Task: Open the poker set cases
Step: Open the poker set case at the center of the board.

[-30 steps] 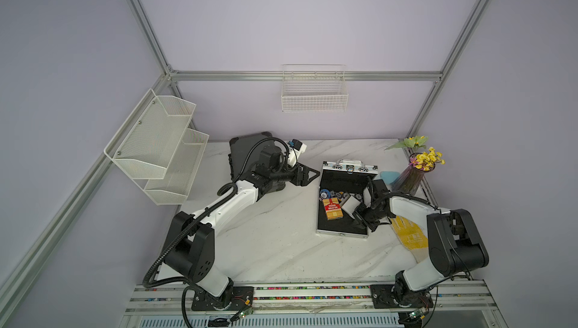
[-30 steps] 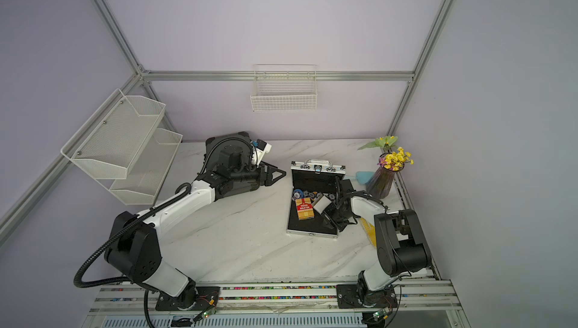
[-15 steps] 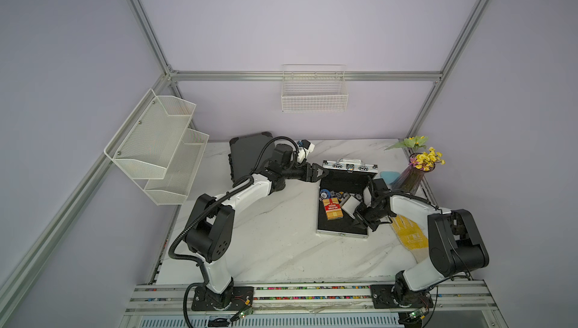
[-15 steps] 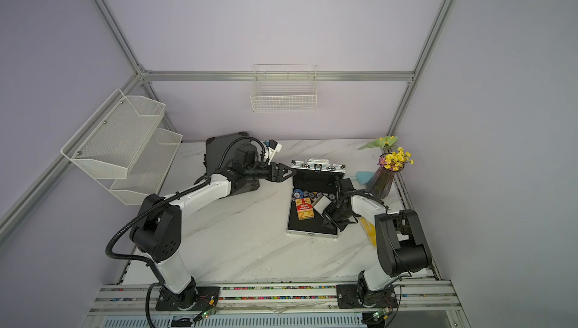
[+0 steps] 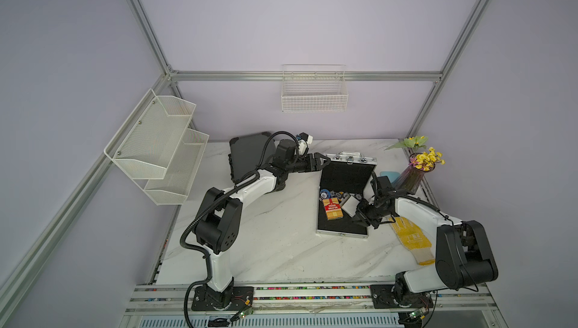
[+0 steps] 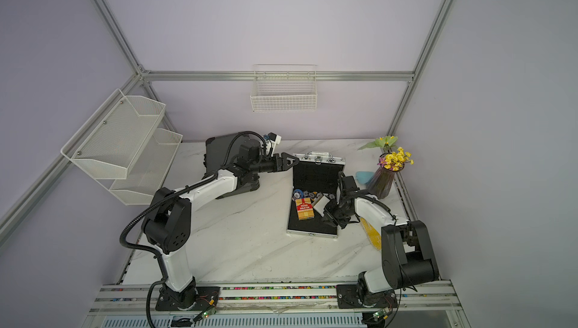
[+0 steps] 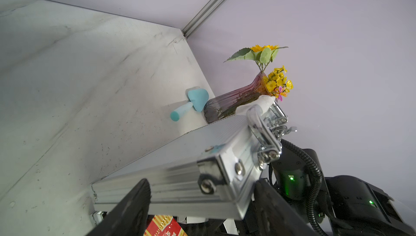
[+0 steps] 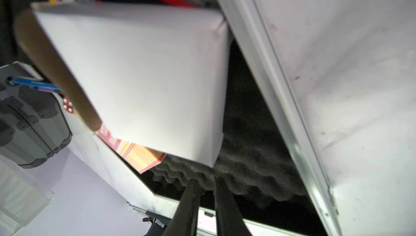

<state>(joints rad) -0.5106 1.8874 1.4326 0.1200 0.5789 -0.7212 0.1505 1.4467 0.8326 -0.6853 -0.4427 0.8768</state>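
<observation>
The silver poker set case lies open right of centre in both top views, its lid point(image 5: 347, 173) point(image 6: 316, 174) raised over the black foam base point(image 5: 341, 233). My left gripper point(image 5: 323, 162) point(image 6: 292, 162) point(image 7: 202, 192) is open. Its jaws straddle the ribbed lid's point(image 7: 180, 156) upper left corner near the handle. My right gripper point(image 5: 359, 217) point(image 6: 328, 217) point(image 8: 207, 185) hangs low over the base foam beside a white box point(image 8: 146, 77). Its fingers stand a narrow gap apart with nothing between them. The dark grey case point(image 5: 250, 154) stands at the back left, partly hidden by my left arm.
Inside the silver case lie a red card box point(image 5: 333, 209) and poker chips point(image 5: 331, 192). A flower vase point(image 5: 413, 176), a blue mushroom-shaped thing point(image 5: 389, 174) and a yellow glove point(image 5: 411, 239) sit to the right. A mesh shelf point(image 5: 159, 148) and a wire basket point(image 5: 314, 92) hang on the walls.
My left arm has swung right from the dark grey case to the silver case's lid corner. The right gripper stays in the base, its fingers slightly parted.
</observation>
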